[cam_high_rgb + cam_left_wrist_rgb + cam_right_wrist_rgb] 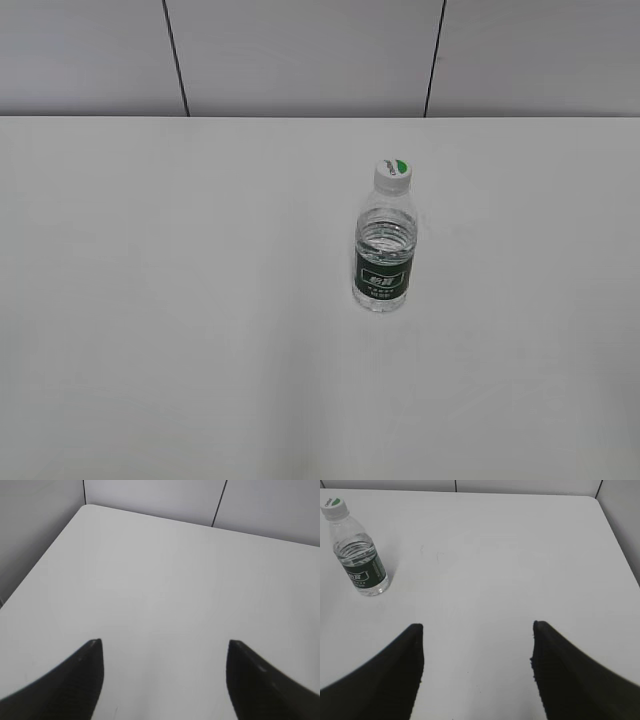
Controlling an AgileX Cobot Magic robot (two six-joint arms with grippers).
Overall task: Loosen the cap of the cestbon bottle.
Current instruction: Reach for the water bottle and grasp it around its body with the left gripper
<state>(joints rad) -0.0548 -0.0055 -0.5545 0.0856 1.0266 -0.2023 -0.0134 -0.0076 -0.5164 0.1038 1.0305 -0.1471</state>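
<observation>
The cestbon bottle stands upright on the white bench, right of center, cap on. Left tool and right tool both hang spread wide, holding nothing, well away from it.

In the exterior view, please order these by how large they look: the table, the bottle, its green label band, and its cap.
Largest to smallest:
1. table
2. cestbon bottle
3. green label band
4. cap
The label band and the cap look fairly close in size.
</observation>
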